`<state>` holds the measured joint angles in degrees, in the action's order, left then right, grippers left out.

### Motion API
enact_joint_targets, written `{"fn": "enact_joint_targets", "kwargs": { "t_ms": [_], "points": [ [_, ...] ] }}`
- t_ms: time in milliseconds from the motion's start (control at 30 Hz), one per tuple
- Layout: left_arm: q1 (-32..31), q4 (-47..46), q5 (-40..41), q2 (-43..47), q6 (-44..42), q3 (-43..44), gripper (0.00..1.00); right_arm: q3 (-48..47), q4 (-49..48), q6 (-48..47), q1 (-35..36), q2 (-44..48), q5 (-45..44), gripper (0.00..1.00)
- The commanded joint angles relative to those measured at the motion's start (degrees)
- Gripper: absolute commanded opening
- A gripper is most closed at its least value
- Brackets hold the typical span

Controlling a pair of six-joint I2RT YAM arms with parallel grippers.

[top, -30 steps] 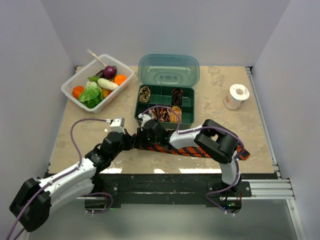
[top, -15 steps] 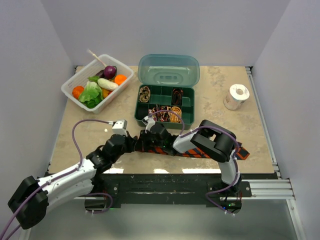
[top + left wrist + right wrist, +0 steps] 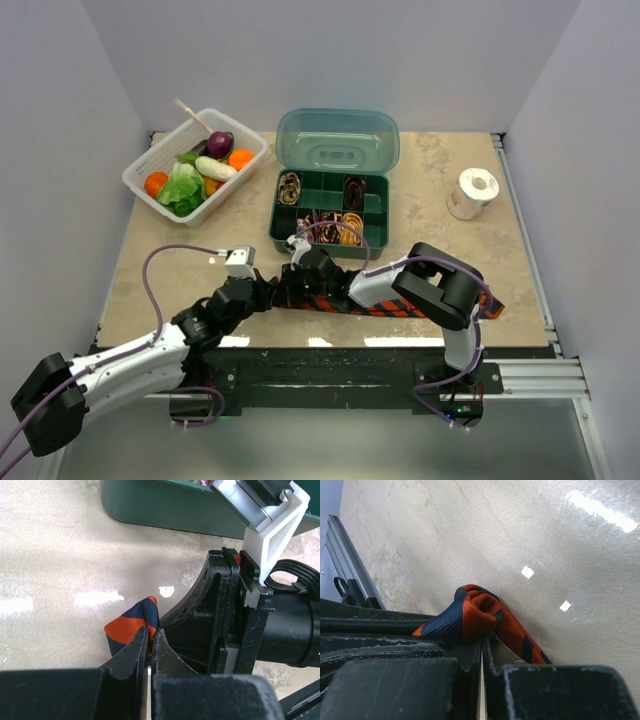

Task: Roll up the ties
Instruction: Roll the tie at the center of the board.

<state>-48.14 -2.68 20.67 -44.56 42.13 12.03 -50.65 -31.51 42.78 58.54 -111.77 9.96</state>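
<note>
The orange-red tie with navy stripes (image 3: 385,304) lies along the table's front edge, its tail reaching right past the right arm. Its left end is bunched between both grippers. My left gripper (image 3: 268,291) is shut on the tie's tip (image 3: 131,630). My right gripper (image 3: 293,288) is shut on the folded end of the same tie (image 3: 481,616), facing the left gripper almost fingertip to fingertip. Small coiled ties (image 3: 290,186) sit in compartments of the green box (image 3: 373,240).
The green box with its lid open stands just behind the grippers. A white basket of toy vegetables (image 3: 195,166) is at the back left. A white tape roll (image 3: 471,193) is at the back right. The table's front edge (image 3: 330,342) is close to the grippers.
Both grippers moved slightly toward the front edge with the tie end. The left arm swung lower and nearer. The tie's left end is more bunched.
</note>
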Motion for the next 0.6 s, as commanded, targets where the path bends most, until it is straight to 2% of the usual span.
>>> {"fn": "enact_joint_targets", "kwargs": {
  "t_ms": [0,433,567],
  "points": [
    [-4.06,0.65,-0.37,-0.8,3.48,-0.17,0.0,-0.41,4.26,-2.36,0.26,0.76,-3.36,0.0],
    [-8.99,2.59,3.68,-1.06,6.21,0.27,0.0,1.26,2.33,-0.78,0.08,1.02,-0.99,0.0],
    [-10.13,5.4,5.35,-1.15,7.52,0.53,0.0,2.75,2.85,-0.69,0.17,3.83,-1.17,0.0]
  ]
}}
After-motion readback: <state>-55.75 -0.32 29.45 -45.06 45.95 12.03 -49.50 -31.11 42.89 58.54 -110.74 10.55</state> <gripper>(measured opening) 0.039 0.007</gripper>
